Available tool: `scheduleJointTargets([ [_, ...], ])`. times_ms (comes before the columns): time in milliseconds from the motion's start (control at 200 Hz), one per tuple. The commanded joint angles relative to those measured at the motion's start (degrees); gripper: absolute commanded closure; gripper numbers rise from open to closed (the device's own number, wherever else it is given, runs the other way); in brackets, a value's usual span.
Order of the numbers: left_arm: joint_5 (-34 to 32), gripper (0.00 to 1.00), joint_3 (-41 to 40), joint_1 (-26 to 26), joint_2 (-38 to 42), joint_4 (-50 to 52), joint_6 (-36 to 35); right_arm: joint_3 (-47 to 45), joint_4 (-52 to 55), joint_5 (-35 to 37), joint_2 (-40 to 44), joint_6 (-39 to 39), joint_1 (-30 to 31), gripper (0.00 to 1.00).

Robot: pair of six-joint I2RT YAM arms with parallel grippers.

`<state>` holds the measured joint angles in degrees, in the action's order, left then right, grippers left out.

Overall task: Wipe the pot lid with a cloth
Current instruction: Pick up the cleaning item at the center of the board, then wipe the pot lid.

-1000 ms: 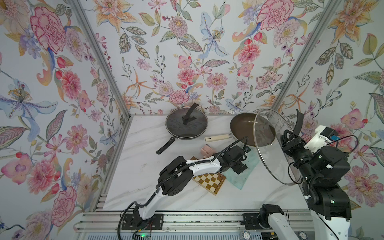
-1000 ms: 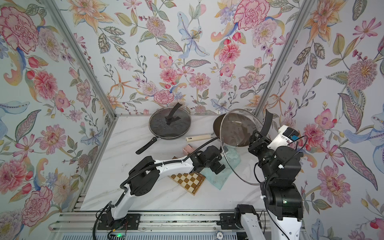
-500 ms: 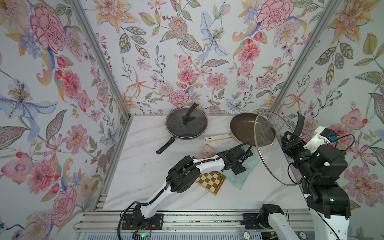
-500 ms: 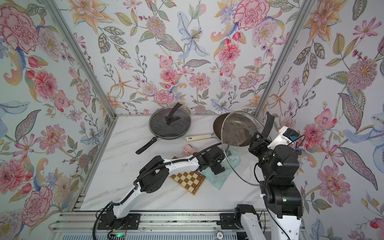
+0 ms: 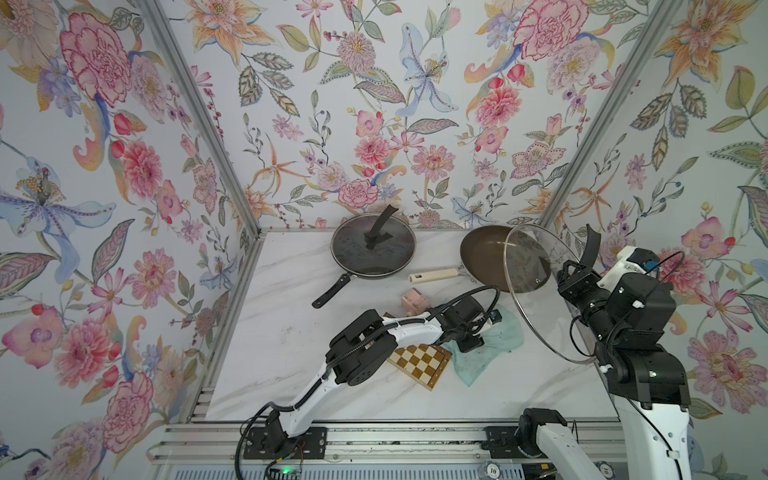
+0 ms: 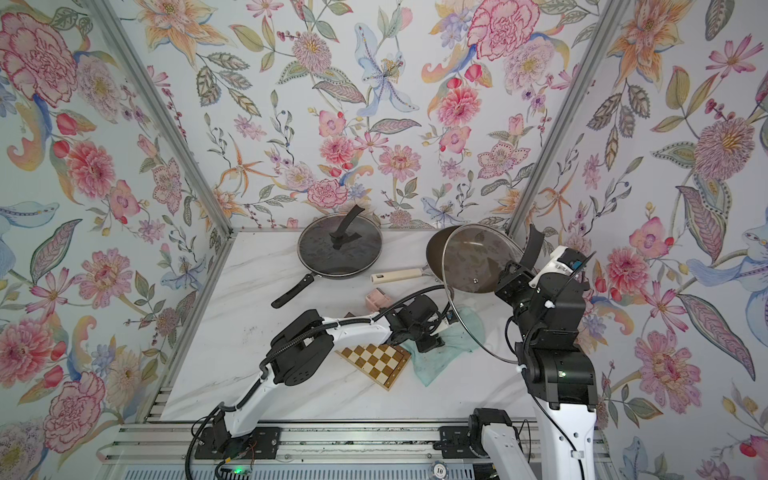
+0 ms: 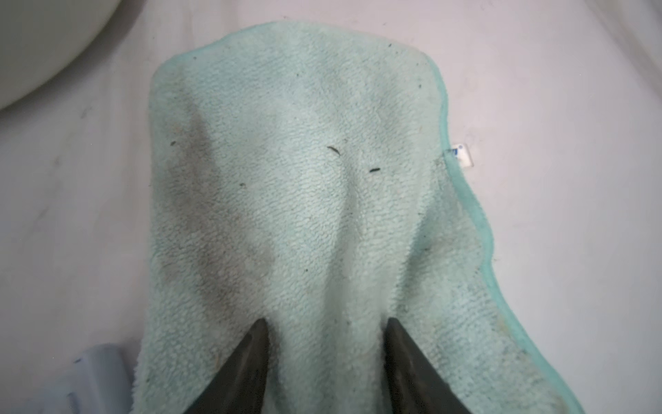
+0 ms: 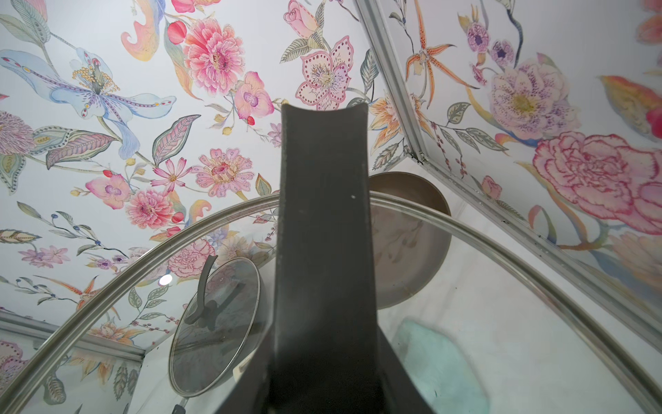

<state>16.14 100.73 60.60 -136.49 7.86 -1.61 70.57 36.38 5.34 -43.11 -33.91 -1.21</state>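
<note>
1. At the left rear of the white marble surface, note the black frying pan covered by its own lid. It plays no part in this step. The small pink box and the checkered wooden board lie nearer the middle.

2. Check the left tool. A second ago its jaws stood wide over the fabric. They have now drawn in and pinch a raised ridge of the pale mint-green fluffy cloth between the two dark fingers. Creases radiate from the pinch, so judge the cloth as gripped, though the grip may not yet be full.

3. Locate the cloth in a top view. It lies flat on the surface, just beside the board, one edge under the lower rim of the raised lid. It is not yet lifted.

4. Behind it, the brown pan with a cream handle sits empty.

5. Check the right tool. It is clenched on the black handle of the large glass pot lid and holds it tilted above the surface, as it did a second ago.

6. Conclude that pickup is under way and wiping has not begun. Your next move probably raises the cloth to the glass. A thin pinch could slip.
</note>
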Motion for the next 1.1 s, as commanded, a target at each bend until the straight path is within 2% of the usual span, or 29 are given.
scheduleJointTargets([
  [0,-1.0,0.68,-3.6,0.1,-3.6,13.1,1.4,4.3,-8.6,1.4,0.8,1.0,0.0,1.0],
  [195,-5.0,1.0,-4.9,-0.1,2.2,10.4,2.4,3.1,-9.9,1.2,0.8,1.0,0.1,1.0],
  [400,-5.9,1.0,-5.1,-2.5,13.2,6.1,6.3,-0.6,-14.2,0.5,1.0,-0.5,0.2,1.0],
  [575,-6.1,1.0,-10.1,-6.4,26.3,0.1,10.5,-2.4,-20.7,-3.9,-2.9,-5.1,0.0,1.0],
  [685,-5.9,1.0,-13.9,-9.9,34.0,-1.3,11.8,-4.2,-29.1,-10.3,-7.0,-12.4,-0.1,1.0],
  [866,-6.6,1.0,-16.6,-14.4,44.4,-2.5,8.9,-8.2,-50.7,-21.3,-16.6,-28.3,0.6,1.0],
  [1001,-4.0,1.0,-17.1,-17.6,49.7,-4.8,7.5,-3.6,-59.1,-28.6,-26.4,-32.7,4.2,1.0],
  [1096,-2.9,1.0,-17.7,-19.3,51.4,-7.3,6.8,-2.0,-70.4,-32.9,-33.7,-40.1,7.2,1.0],
])
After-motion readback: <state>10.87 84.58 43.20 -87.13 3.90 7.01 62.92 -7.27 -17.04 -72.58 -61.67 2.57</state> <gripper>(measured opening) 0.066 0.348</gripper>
